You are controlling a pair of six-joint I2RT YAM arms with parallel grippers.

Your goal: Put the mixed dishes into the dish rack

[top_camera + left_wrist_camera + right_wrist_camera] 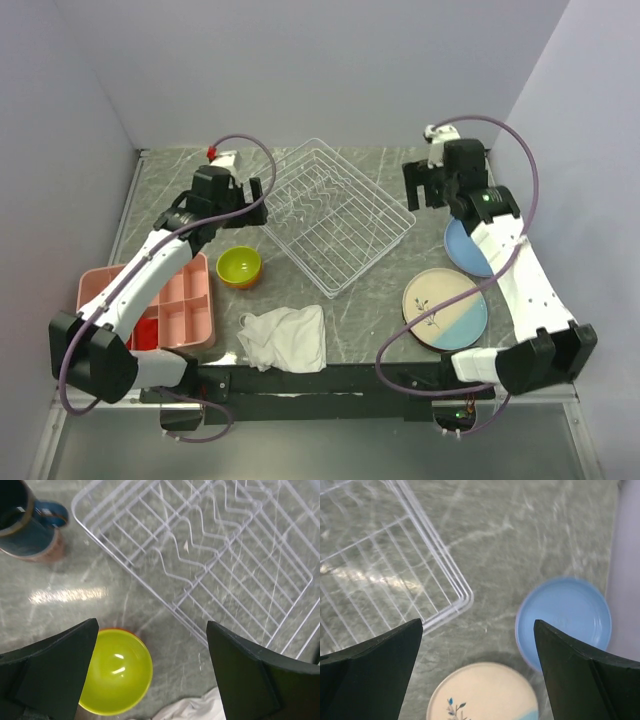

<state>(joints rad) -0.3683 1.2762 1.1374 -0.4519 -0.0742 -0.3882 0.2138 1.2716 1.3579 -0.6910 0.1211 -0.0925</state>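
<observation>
Left tool (152, 640) wide, lime-green bowl (117, 672) just below it, likely lining up a pickup; right tool (477, 630) wide, light-blue plate (565, 622) below-right.

dish rack (335, 215) 1 | plates 2: light-blue plate (465, 248), cream-and-blue plate (445, 308) | lime-green bowl (239, 264) 1 | dark-blue mug (25, 525) 1 | pink tray (190, 305) 1 | white cloth (287, 337) 1

Hand (152, 630) spread wide over lime-green bowl (116, 672); dish rack (210, 555) upper right; dark-blue mug (25, 527) upper left

Empty white dish rack (372, 252) — lime-green bowl (240, 266) left, light-blue plate (464, 248) right
</observation>
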